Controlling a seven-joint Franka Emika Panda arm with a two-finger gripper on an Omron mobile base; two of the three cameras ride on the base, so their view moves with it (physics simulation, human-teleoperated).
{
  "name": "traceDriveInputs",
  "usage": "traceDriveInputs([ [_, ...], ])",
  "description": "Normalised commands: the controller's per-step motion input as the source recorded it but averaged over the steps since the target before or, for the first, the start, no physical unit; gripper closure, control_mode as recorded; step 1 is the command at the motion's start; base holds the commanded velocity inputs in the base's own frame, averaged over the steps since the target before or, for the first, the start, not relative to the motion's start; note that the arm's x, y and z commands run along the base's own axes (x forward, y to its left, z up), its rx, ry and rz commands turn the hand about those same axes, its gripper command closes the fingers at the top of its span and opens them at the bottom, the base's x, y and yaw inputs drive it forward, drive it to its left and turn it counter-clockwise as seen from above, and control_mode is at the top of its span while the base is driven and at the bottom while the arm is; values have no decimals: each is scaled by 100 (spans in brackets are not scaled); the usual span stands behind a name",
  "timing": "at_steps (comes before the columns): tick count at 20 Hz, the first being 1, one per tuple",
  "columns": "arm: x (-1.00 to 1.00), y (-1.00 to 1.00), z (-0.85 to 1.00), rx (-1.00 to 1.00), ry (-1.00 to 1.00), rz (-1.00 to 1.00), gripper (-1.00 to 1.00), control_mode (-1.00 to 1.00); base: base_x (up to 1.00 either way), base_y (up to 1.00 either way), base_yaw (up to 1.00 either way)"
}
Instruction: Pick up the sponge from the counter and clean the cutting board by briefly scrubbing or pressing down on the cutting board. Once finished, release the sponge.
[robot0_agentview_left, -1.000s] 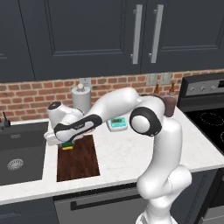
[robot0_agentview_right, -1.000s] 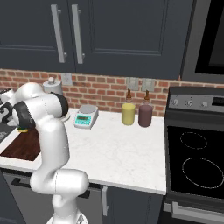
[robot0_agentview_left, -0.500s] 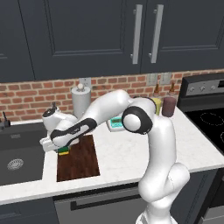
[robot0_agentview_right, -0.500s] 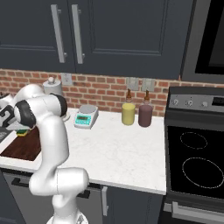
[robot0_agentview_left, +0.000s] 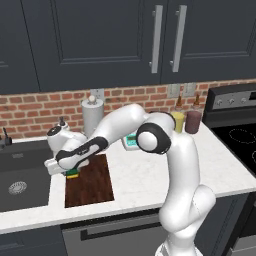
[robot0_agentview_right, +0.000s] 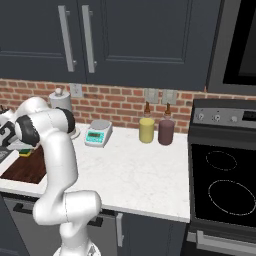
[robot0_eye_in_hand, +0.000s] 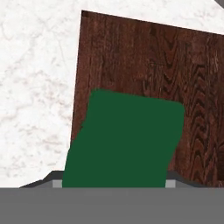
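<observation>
My gripper (robot0_agentview_left: 69, 170) is shut on the sponge (robot0_agentview_left: 73, 174), a small block with a dark green top and a yellow body. It holds the sponge low over the far left corner of the dark brown cutting board (robot0_agentview_left: 91, 183), which lies on the white counter (robot0_agentview_left: 145, 175). In the hand view the sponge's green top (robot0_eye_in_hand: 124, 140) covers the board's left edge (robot0_eye_in_hand: 175, 65), with marbled counter (robot0_eye_in_hand: 35, 87) beside it. From the right base view the sponge (robot0_agentview_right: 26, 151) shows behind the arm, above the board (robot0_agentview_right: 25, 171). Whether it touches the wood I cannot tell.
A dark sink basin (robot0_agentview_left: 22, 182) lies just left of the board. A white-and-teal scale (robot0_agentview_right: 98, 134), a grey canister (robot0_agentview_left: 92, 115), and yellow (robot0_agentview_right: 146, 130) and maroon (robot0_agentview_right: 166, 132) containers stand by the brick wall. The stove (robot0_agentview_right: 225, 185) is at the right.
The gripper has carried the sponge slightly leftward, near the board's far left corner, and a little toward the front. The jaws have stayed shut on it.
</observation>
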Motion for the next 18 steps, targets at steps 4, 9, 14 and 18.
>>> traceDriveInputs([
  [4,15,0,0,0,0,0,100,-100,0,0,0],
  [9,13,0,0,0,0,0,100,-100,0,0,0],
  [14,5,0,-3,0,0,0,100,-100,0,0,0],
  [18,0,-1,-14,1,0,0,100,-100,0,0,0],
])
